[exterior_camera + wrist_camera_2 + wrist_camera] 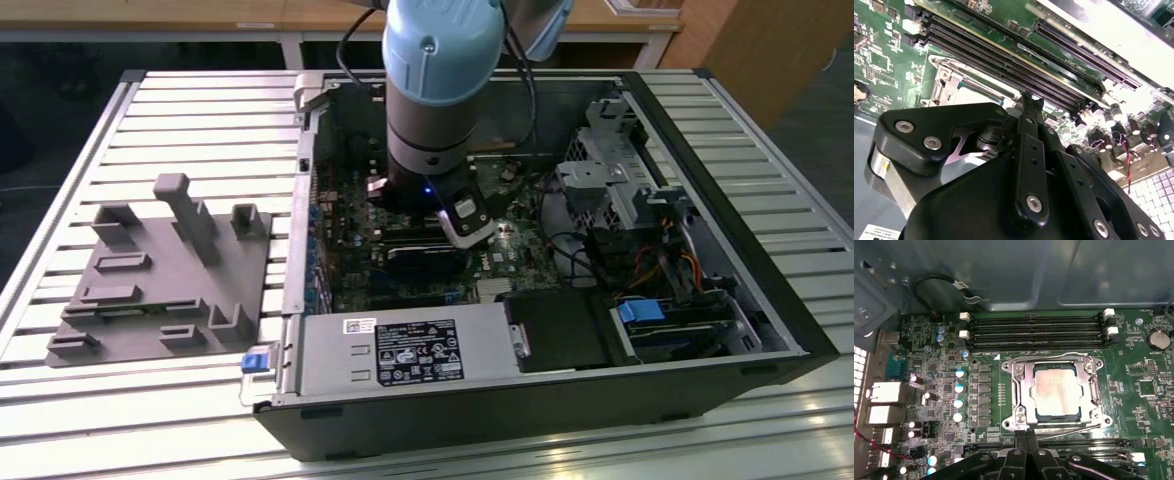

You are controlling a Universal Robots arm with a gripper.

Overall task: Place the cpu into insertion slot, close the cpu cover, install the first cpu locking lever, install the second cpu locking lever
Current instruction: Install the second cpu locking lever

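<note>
Hanging inside the open case [747, 300], the arm [434, 90] reaches straight down between the case walls, with the drive cage [621, 180] on the exterior view's right and the power supply [400, 350] in front, so room around it is tight. Its gripper [1026, 436] sits just above the board [1149, 405], fingers [1030, 107] pressed together and holding nothing, their tips near one edge of the slot [1094, 390], between it and a bank of memory slots [1094, 444]. Another bank of memory slots [1034, 332] runs along the slot's far side. In the slot lies the cpu [1055, 389], flat and pale, framed by the cover [1021, 390], which is down over its edges. Outside the case, a grey fixture [160, 280] stands on the slatted table [134, 420], well apart.
</note>
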